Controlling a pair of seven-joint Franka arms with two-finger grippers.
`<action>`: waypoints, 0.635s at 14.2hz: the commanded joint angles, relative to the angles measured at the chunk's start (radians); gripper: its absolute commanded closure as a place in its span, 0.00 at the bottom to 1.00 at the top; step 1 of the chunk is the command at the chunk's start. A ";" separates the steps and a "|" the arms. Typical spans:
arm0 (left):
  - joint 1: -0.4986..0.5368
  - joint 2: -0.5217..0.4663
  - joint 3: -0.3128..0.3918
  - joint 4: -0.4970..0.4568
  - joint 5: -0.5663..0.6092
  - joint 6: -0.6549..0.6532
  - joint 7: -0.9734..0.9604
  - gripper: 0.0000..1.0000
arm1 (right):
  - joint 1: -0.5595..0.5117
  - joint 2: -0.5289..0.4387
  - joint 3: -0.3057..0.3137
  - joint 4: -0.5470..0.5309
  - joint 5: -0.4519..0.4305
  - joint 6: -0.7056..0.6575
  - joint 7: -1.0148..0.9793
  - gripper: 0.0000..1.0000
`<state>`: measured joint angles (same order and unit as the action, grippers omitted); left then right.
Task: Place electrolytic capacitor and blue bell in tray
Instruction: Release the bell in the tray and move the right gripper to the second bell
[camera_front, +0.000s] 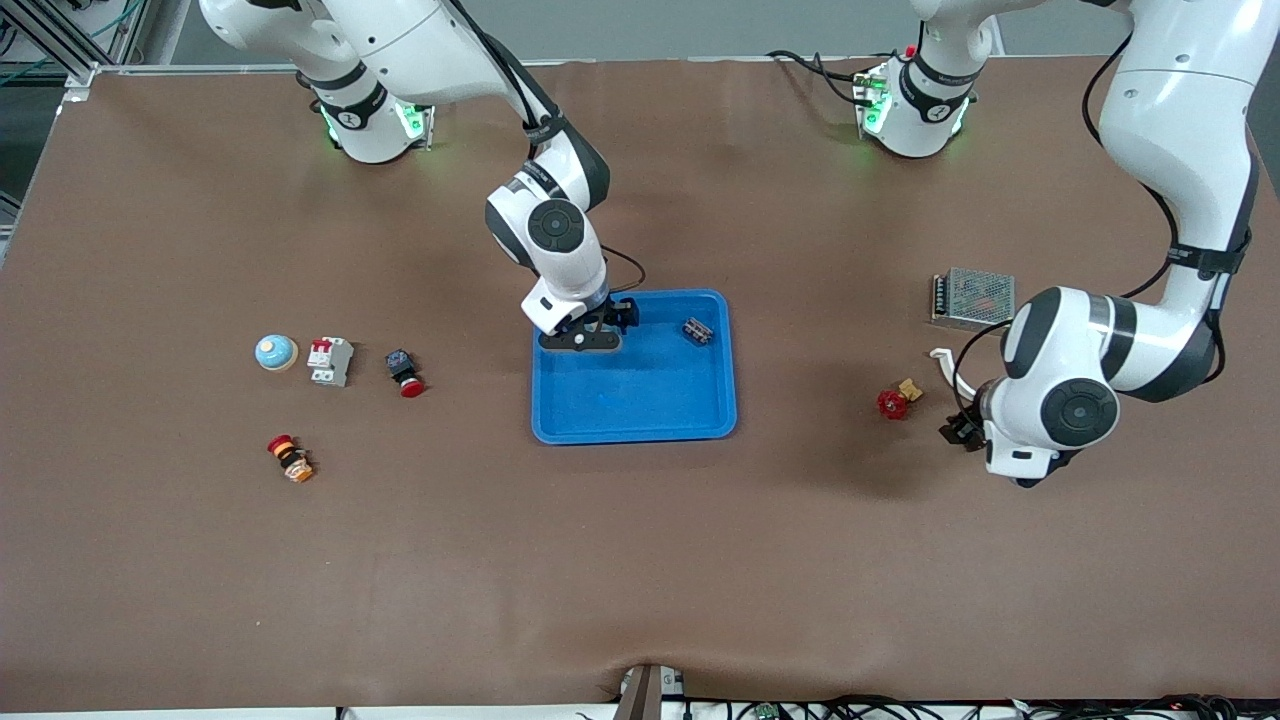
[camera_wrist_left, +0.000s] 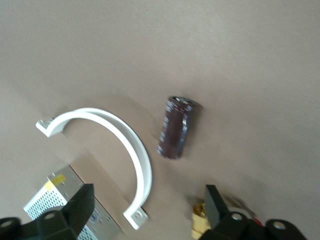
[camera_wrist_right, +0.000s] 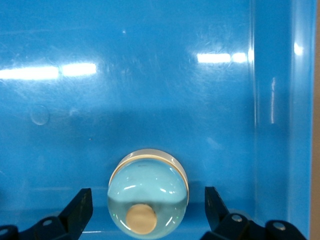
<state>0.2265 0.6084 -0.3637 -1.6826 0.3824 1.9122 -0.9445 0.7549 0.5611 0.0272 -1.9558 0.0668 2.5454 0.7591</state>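
Observation:
The bright-blue tray (camera_front: 640, 410) lies mid-table. My right gripper (camera_front: 592, 338) is low over the tray's corner nearest the right arm's base, open. A light-blue domed bell (camera_wrist_right: 150, 175) with a beige knob sits on the tray floor (camera_wrist_right: 150, 75) between its fingers (camera_wrist_right: 80, 205), which stand clear of it on both sides. My left gripper (camera_front: 962, 430) hangs open and empty over the table toward the left arm's end. Its wrist view shows a dark maroon cylindrical capacitor (camera_wrist_left: 177, 127) lying on the table beside a white curved clamp (camera_wrist_left: 112, 150). That capacitor is hidden in the front view.
A small dark capacitor (camera_front: 698, 331) lies in the tray. A second light-blue bell (camera_front: 276, 352), white breaker (camera_front: 330, 360), black-red button (camera_front: 404, 372) and red-orange button (camera_front: 290, 458) lie toward the right arm's end. A mesh power supply (camera_front: 973, 297), white clamp (camera_front: 940, 355) and red valve (camera_front: 893, 403) lie near my left gripper.

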 joint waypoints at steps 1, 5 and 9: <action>0.037 0.016 -0.014 -0.020 0.024 0.057 0.032 0.14 | 0.008 -0.096 -0.010 -0.002 0.001 -0.129 0.009 0.00; 0.077 0.047 -0.014 -0.040 0.026 0.152 0.067 0.29 | -0.072 -0.314 -0.015 0.005 0.001 -0.454 -0.154 0.00; 0.079 0.071 -0.014 -0.040 0.024 0.205 0.066 0.32 | -0.199 -0.478 -0.018 -0.002 -0.086 -0.661 -0.380 0.00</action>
<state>0.2947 0.6737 -0.3642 -1.7164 0.3865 2.0894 -0.8855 0.6155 0.1622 -0.0024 -1.9111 0.0297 1.9301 0.4635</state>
